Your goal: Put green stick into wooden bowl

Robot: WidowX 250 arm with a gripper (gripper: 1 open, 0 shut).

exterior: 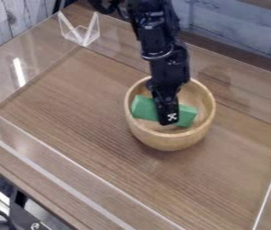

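The wooden bowl is round and light tan, standing on the wood-grain table right of centre. Inside it lies the green stick, a flat bright green block showing on both sides of the gripper. My black gripper reaches down into the bowl from above and is shut on the green stick, with its fingertips low inside the bowl. The middle of the stick is hidden behind the fingers.
Clear acrylic walls ring the table on the left, front and right. A small clear plastic stand sits at the back left corner. The black arm rises from the bowl toward the top of the view.
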